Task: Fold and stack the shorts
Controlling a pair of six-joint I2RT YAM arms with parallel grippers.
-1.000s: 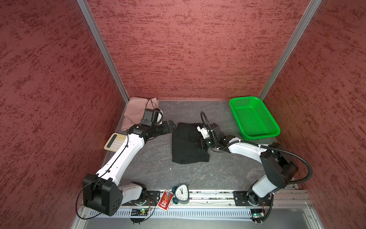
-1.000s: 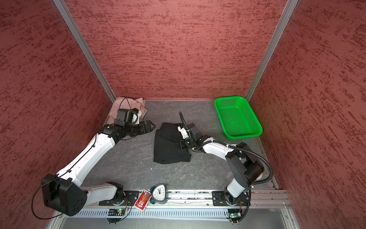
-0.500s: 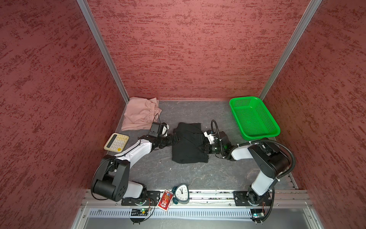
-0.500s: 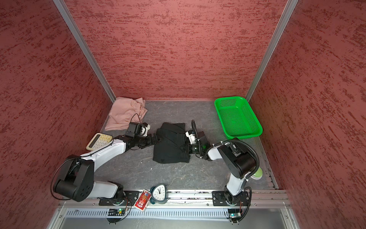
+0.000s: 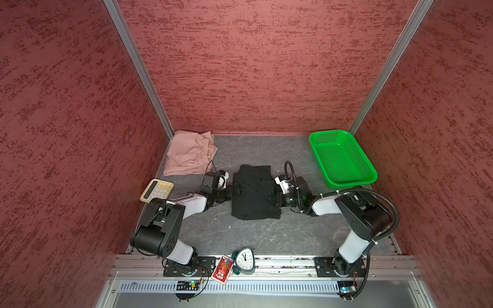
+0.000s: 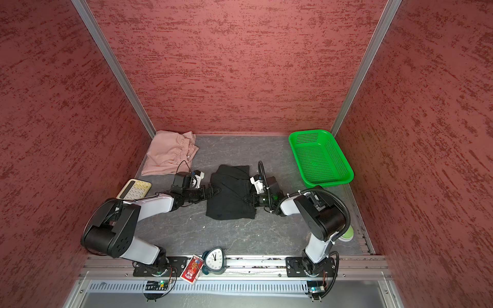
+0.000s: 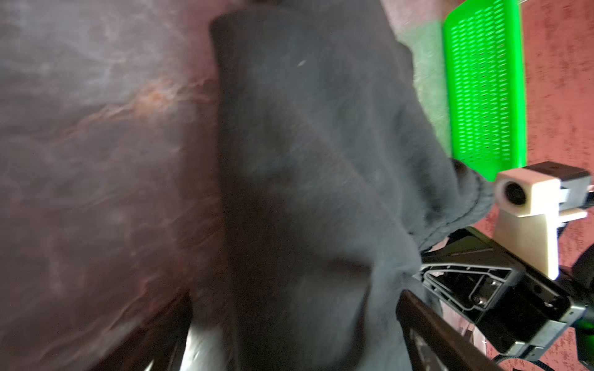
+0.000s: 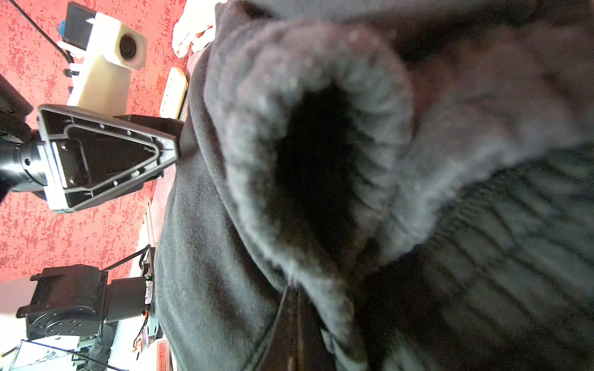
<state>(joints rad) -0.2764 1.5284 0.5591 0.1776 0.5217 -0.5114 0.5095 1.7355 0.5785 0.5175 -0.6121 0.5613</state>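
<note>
The black shorts lie folded in the middle of the table in both top views. At their left edge sits my left gripper, low over the table. It is open, and in the left wrist view the cloth lies between its wide-spread fingers. My right gripper is shut on the right edge of the black shorts, pinching a fold that bulges above it. The pink shorts lie in the back left corner, apart from both grippers.
A green basket stands at the back right. A calculator lies at the left, beside the left arm. A small clock and a red card pack rest on the front rail. Red walls close in three sides.
My left gripper has come down to the black shorts' left edge. The right arm has folded back and lowered, still gripping the right edge.
</note>
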